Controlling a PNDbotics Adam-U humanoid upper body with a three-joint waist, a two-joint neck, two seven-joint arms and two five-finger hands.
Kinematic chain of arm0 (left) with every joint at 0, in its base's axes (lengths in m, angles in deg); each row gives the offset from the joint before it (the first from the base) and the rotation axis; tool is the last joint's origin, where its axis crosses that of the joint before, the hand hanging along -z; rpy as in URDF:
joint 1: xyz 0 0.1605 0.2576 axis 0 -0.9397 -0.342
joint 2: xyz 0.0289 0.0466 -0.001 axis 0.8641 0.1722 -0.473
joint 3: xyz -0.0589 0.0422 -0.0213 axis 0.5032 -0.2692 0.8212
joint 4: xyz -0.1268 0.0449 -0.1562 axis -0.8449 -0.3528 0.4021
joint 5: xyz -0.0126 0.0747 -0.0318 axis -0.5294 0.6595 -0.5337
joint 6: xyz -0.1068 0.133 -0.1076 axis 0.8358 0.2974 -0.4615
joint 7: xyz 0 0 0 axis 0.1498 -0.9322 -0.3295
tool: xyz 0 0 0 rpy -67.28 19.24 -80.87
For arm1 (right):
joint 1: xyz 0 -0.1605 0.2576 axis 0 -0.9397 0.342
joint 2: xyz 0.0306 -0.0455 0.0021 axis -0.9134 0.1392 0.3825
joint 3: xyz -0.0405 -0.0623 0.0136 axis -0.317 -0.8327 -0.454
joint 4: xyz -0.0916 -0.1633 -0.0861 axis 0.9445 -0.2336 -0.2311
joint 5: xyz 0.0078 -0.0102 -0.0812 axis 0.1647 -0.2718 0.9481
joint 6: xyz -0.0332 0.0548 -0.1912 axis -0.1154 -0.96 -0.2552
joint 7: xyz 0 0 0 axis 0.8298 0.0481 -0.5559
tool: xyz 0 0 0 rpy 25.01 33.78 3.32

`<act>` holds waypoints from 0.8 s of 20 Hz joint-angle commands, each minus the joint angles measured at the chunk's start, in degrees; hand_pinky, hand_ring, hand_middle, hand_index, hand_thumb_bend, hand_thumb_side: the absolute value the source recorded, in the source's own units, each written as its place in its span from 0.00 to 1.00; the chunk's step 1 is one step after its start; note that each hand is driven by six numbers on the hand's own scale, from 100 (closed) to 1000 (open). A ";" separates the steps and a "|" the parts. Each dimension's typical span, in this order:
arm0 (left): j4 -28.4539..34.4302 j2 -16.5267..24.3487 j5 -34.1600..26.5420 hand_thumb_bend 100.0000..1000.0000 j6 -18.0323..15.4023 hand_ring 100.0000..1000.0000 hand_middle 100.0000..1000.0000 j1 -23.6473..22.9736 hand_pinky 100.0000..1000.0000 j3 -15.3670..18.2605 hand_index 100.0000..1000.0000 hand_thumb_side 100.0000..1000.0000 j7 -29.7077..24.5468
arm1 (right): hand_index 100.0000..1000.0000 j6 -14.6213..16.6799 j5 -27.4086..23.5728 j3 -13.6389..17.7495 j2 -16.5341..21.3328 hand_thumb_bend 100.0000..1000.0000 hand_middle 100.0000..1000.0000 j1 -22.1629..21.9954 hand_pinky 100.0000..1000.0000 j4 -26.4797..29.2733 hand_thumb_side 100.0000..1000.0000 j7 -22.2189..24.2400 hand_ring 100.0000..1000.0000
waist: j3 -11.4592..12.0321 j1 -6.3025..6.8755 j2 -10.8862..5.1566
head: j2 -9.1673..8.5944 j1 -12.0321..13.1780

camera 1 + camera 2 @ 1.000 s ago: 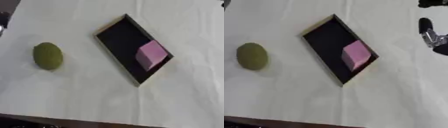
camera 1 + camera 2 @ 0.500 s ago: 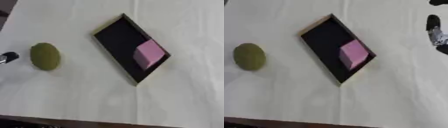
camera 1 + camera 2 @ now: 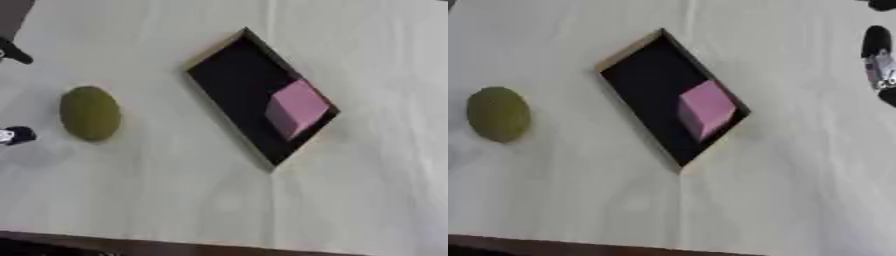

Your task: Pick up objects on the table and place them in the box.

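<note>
I see very little of my left hand (image 3: 17, 135): only dark fingertips poke in at the left edge of the left eye view, one high up near the top corner and one lower, level with the green fruit (image 3: 90, 113). The lower tip sits just beside the fruit, to its left, but I cannot say it touches. With so little in frame I cannot tell whether that hand is spread or curled, and nothing shows in its hold.

My right hand (image 3: 878, 55) shows only in the right eye view, as a few black and silver finger parts at the upper right edge, well apart from the box (image 3: 627, 50). Again, I cannot tell how far open it is; it has no thing in it that I can see.

The fruit lies on the white table (image 3: 367, 200), on the left side, well clear of the box. It is an olive-green oval, resting with its long side running left to right across the view.

The box is a shallow black tray with a pale rim, set askew like a diamond near the middle of the table. A pink block (image 3: 297, 107) lies inside it, toward the lower right end, close against the right wall.

The table's dark front edge runs along the bottom of both views.
</note>
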 commanded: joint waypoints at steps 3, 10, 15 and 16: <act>-2.72 -0.69 -1.07 0.49 -0.72 0.84 0.79 3.31 0.85 -2.18 0.88 0.37 -1.39 | 0.78 -0.42 -0.27 0.99 0.45 0.00 0.65 0.35 0.81 0.81 0.61 -0.32 0.72 | -0.28 0.37 -1.46 | 0.06 0.45; -6.08 -3.60 -2.86 0.47 -1.21 0.85 0.81 6.58 0.86 -4.73 0.89 0.36 -3.60 | 0.77 -1.17 -0.98 1.13 -0.52 0.00 0.65 0.89 0.81 0.81 0.61 -0.35 0.71 | -0.38 0.66 -1.23 | 0.08 0.79; -9.49 -6.20 -2.88 0.47 -1.46 0.85 0.81 9.24 0.86 -6.43 0.89 0.37 -5.30 | 0.77 -1.50 -1.91 1.35 -1.00 0.00 0.64 1.32 0.81 0.81 0.61 -0.20 0.71 | -0.52 0.75 -1.26 | 0.21 0.84; -10.24 -6.67 -2.79 0.47 -1.53 0.85 0.81 9.68 0.86 -6.72 0.89 0.38 -5.50 | 0.77 -1.53 -2.05 1.37 -1.08 0.00 0.64 1.38 0.81 0.81 0.61 -0.14 0.71 | -0.56 0.76 -1.27 | 0.25 0.84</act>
